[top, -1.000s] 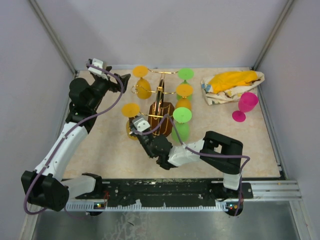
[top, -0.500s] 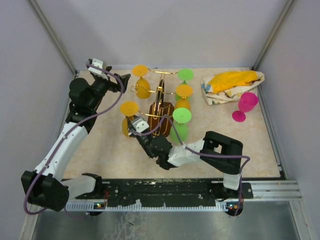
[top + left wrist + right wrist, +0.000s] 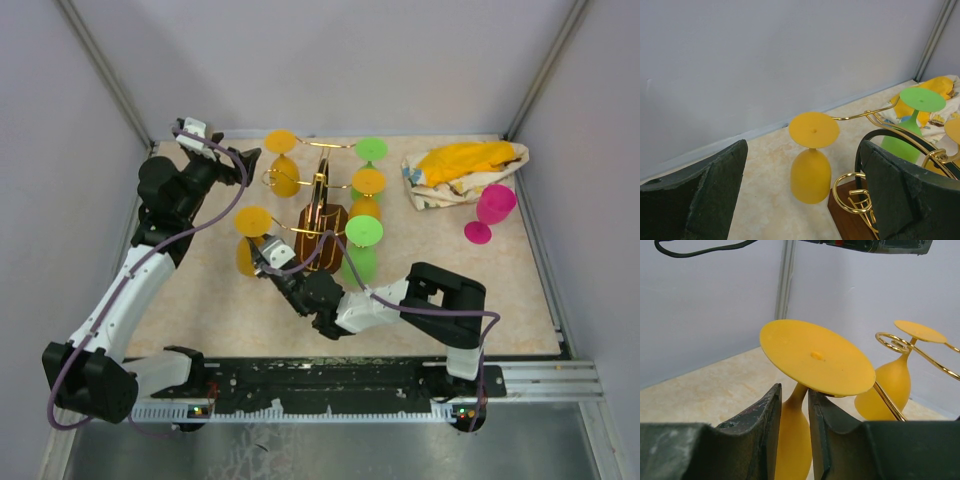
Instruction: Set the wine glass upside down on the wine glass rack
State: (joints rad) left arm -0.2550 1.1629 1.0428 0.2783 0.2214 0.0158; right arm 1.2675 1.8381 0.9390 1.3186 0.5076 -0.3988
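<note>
A yellow wine glass [image 3: 252, 222] [image 3: 815, 357] hangs foot up and tilted at the front left of the wine glass rack [image 3: 322, 228], a gold wire stand on a dark brown base. My right gripper [image 3: 264, 254] [image 3: 794, 390] is shut on its stem just under the foot. A gold rack arm [image 3: 887, 400] runs under the foot's right edge. My left gripper [image 3: 243, 158] [image 3: 802, 150] stands open at the back left, apart from the rack, looking at another hanging yellow glass [image 3: 811, 170].
The rack holds more upside-down glasses: a yellow one [image 3: 284, 168] at back left, green [image 3: 371, 150] at the back, yellow [image 3: 368, 192] and green [image 3: 363, 240] on the right. A pink glass [image 3: 492, 210] and an orange-and-white cloth [image 3: 465, 170] lie at the right.
My right gripper has shifted a little to the left with the yellow glass, whose foot now sits further from the rack's post. The left arm has not moved.
</note>
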